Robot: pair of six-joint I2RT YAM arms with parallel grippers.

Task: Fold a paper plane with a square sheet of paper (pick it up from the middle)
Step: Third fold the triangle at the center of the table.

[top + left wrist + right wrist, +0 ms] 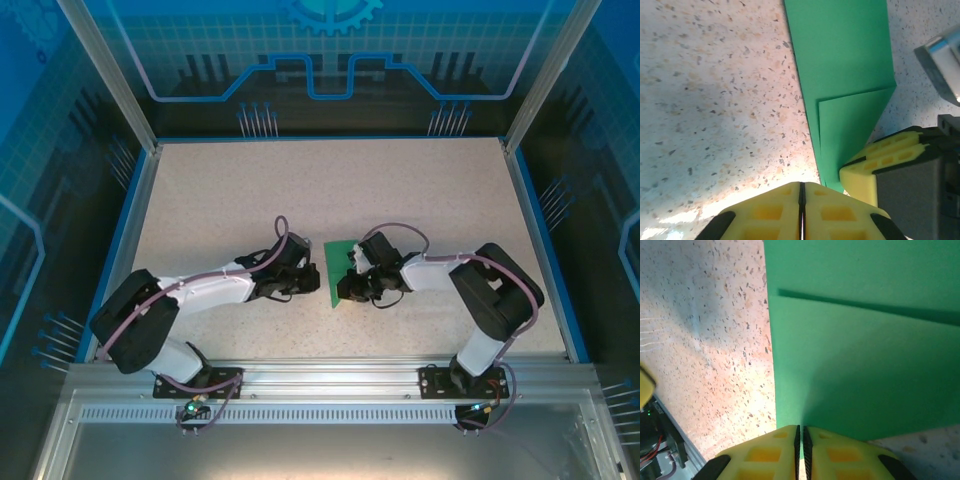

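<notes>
The square sheet of paper [336,264] lies on the table between my two grippers as a narrow, folded bright-green strip. In the left wrist view the paper [845,75] shows a folded corner flap near its lower end. My left gripper [801,184] is slightly open with nothing between its fingers, just left of the strip's edge [308,273]. My right gripper [800,428] is slightly open at the near edge of the paper [865,365], and a thin line of green shows between its pads. From above, the right gripper [349,286] sits over the strip's right side. One of the right gripper's yellow fingers [875,162] rests on the paper.
The speckled tabletop [330,190] stretches behind and to both sides of the grippers. Blue rails [127,240] border its left and right sides. A metal frame bar [330,375] runs along the near edge by the arm bases.
</notes>
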